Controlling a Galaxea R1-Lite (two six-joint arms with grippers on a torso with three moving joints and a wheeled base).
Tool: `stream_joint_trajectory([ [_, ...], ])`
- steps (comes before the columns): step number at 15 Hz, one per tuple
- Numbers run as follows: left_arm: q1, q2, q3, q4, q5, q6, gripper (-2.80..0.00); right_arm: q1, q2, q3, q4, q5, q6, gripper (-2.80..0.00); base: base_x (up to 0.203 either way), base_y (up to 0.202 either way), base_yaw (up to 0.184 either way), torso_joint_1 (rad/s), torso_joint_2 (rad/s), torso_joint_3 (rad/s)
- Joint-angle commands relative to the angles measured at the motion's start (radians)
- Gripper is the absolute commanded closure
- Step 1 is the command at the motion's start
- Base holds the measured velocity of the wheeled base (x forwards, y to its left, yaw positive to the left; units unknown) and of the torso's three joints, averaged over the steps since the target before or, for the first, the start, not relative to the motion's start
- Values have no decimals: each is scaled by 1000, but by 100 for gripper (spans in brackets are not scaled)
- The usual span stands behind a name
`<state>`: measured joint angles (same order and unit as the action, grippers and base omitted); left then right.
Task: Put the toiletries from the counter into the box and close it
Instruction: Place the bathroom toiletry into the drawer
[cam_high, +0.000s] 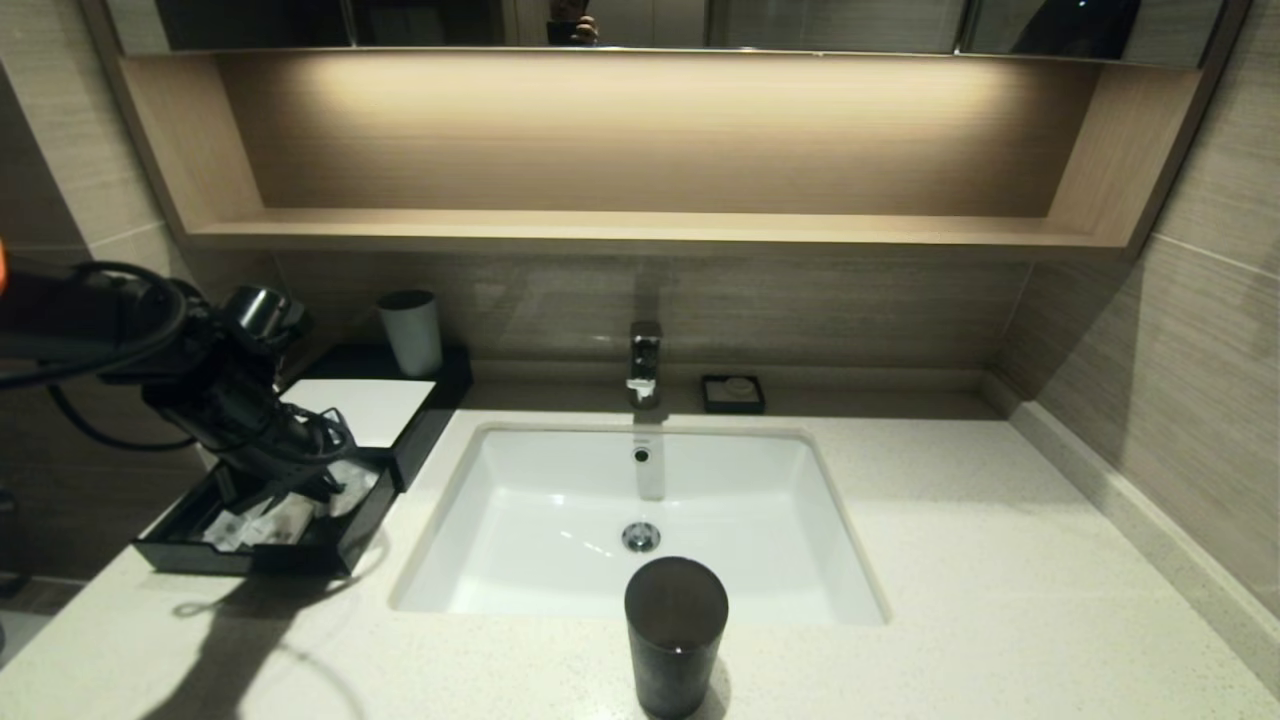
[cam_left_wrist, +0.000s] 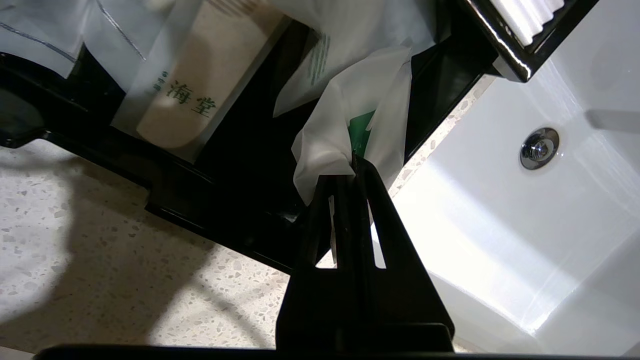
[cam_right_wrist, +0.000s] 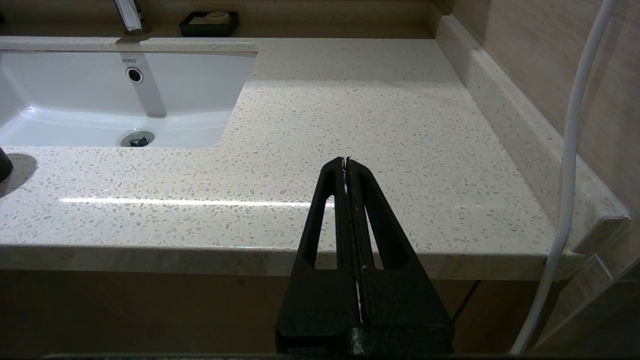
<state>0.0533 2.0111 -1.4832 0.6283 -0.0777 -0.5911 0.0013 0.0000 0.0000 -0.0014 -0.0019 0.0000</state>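
Note:
The black box (cam_high: 400, 375) with a white top panel stands at the counter's (cam_high: 980, 560) back left, its drawer (cam_high: 250, 560) pulled out toward me. My left gripper (cam_left_wrist: 350, 162) is shut on a white sachet with a green label (cam_left_wrist: 350, 105) and holds it over the open drawer's sink-side corner (cam_left_wrist: 440, 75). Other wrapped toiletries (cam_left_wrist: 175, 75) lie in the drawer; they also show in the head view (cam_high: 270, 520). My right gripper (cam_right_wrist: 346, 161) is shut and empty, parked before the counter's front right edge, out of the head view.
A white sink (cam_high: 640, 520) with a faucet (cam_high: 645, 360) sits mid-counter. A tall dark cup (cam_high: 675, 635) stands at the sink's front edge. A white cup (cam_high: 411, 332) stands on the box. A small black soap dish (cam_high: 733, 393) is behind the sink.

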Motion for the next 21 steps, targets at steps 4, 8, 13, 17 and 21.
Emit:
stream_joint_trajectory([
  [4,22,26,-2,-16,-8,0,0,0,0,2,0,0,0,0,0,0,0,0,0,0],
  [8,36,38,-3,-18,-8,4,0,0,0,0,0,0,0,0,0,0,0,0,0,0],
  [13,37,44,1,-35,-8,8,0,0,0,2,0,0,0,0,0,0,0,0,0,0],
  [17,37,41,0,-35,-8,8,-280,0,-2,1,0,0,0,0,0,0,0,0,0,0],
  [21,43,33,-1,-35,-7,8,-280,0,0,2,0,0,0,0,0,0,0,0,0,0],
])
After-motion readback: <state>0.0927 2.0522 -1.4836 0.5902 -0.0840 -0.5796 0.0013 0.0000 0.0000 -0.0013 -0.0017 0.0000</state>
